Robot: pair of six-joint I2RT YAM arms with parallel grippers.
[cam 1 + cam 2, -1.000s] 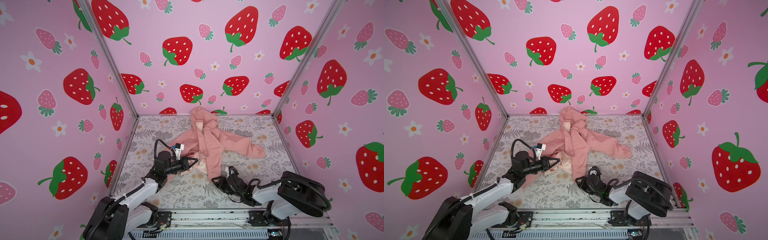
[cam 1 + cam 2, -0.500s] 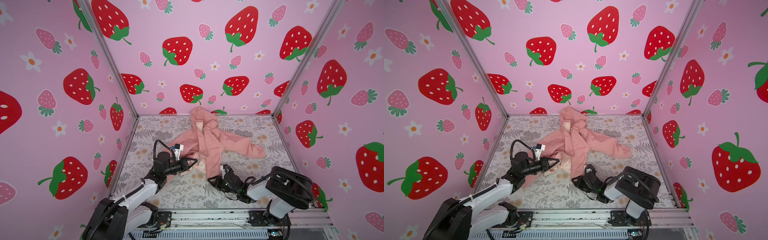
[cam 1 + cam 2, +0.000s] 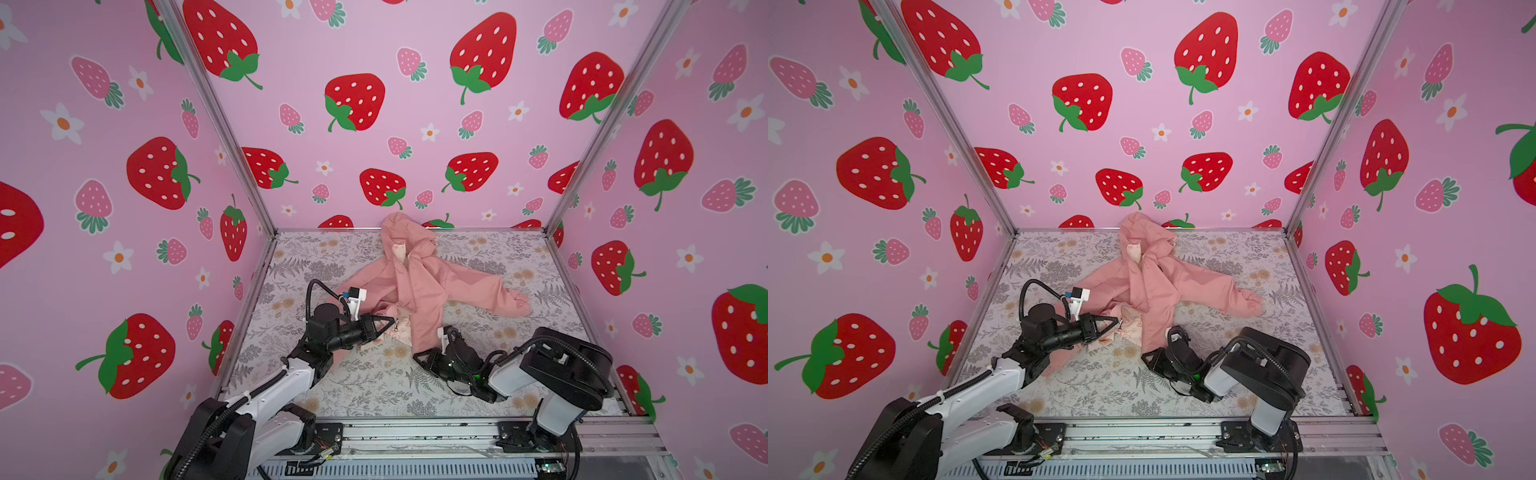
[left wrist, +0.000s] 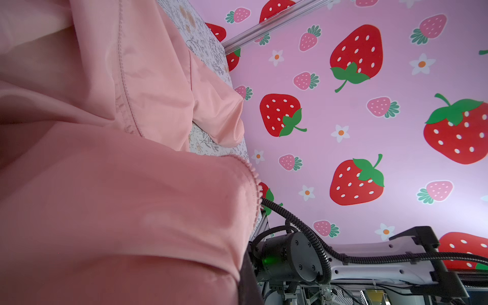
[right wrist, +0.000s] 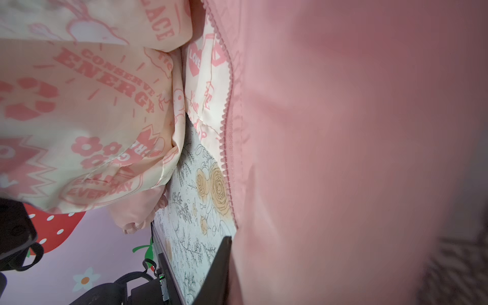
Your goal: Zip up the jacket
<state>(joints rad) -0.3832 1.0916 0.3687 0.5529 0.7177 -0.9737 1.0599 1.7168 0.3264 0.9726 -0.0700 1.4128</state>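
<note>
The salmon-pink hooded jacket (image 3: 428, 286) (image 3: 1154, 286) lies spread on the floral table, hood toward the back wall, front unzipped at the lower end. My left gripper (image 3: 390, 321) (image 3: 1116, 321) is shut on the jacket's left front edge, where cream printed lining (image 5: 79, 105) shows. My right gripper (image 3: 419, 356) (image 3: 1145, 356) sits at the bottom hem of the right front panel. In the right wrist view one dark finger (image 5: 220, 266) presses against the pink fabric (image 5: 343, 132); the other is hidden behind it. Pink zipper teeth (image 5: 228, 105) run along that edge. Fabric (image 4: 132, 184) covers the left jaws.
Strawberry-print walls (image 3: 353, 124) close in the table on the left, back and right. A metal rail (image 3: 415, 432) runs along the front edge. One sleeve (image 3: 511, 301) stretches to the right. Bare floral tablecloth (image 3: 374, 382) lies between the two arms.
My right arm has swung left and brought its gripper up to the jacket's bottom hem, its jaws narrowing onto the fabric. The left gripper has kept its hold and place.
</note>
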